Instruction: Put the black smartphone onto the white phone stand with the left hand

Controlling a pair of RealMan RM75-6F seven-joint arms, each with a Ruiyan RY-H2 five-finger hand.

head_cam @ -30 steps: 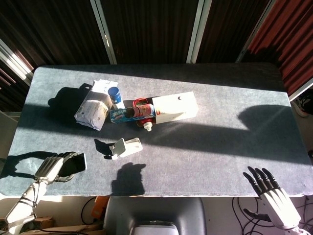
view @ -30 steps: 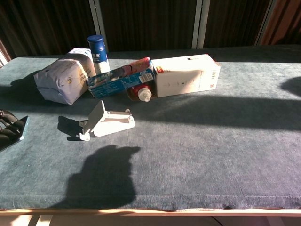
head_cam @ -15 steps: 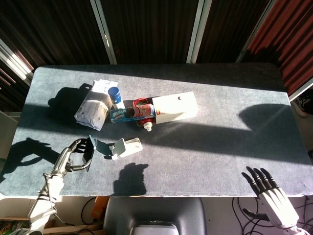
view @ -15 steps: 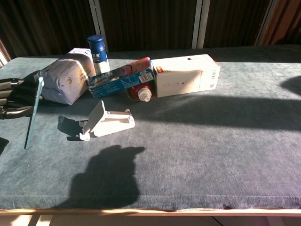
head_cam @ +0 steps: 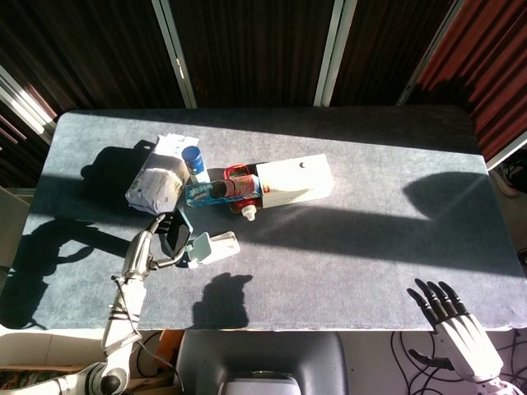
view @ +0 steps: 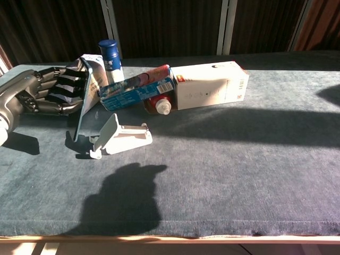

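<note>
The black smartphone [head_cam: 178, 232] is held nearly upright in my left hand [head_cam: 158, 239], just left of the white phone stand [head_cam: 213, 246]. In the chest view the smartphone [view: 86, 100] shows edge-on, tilted, with its lower end close to the sloped back plate of the stand [view: 120, 135]; I cannot tell whether they touch. My left hand [view: 50, 93] grips it from the left side. My right hand [head_cam: 455, 324] hangs off the table's near right corner, fingers spread, holding nothing.
Behind the stand lie a white bag [head_cam: 156, 188], a blue-capped bottle [head_cam: 193, 158], a blue carton [head_cam: 211, 194], a red bottle [head_cam: 243, 188] and a white box [head_cam: 296, 181]. The grey table [head_cam: 370, 247] ends at its near edge well below the stand.
My left hand has carried the smartphone up off the near left edge and rightward to the stand, turning it upright. The right hand has stayed put.
</note>
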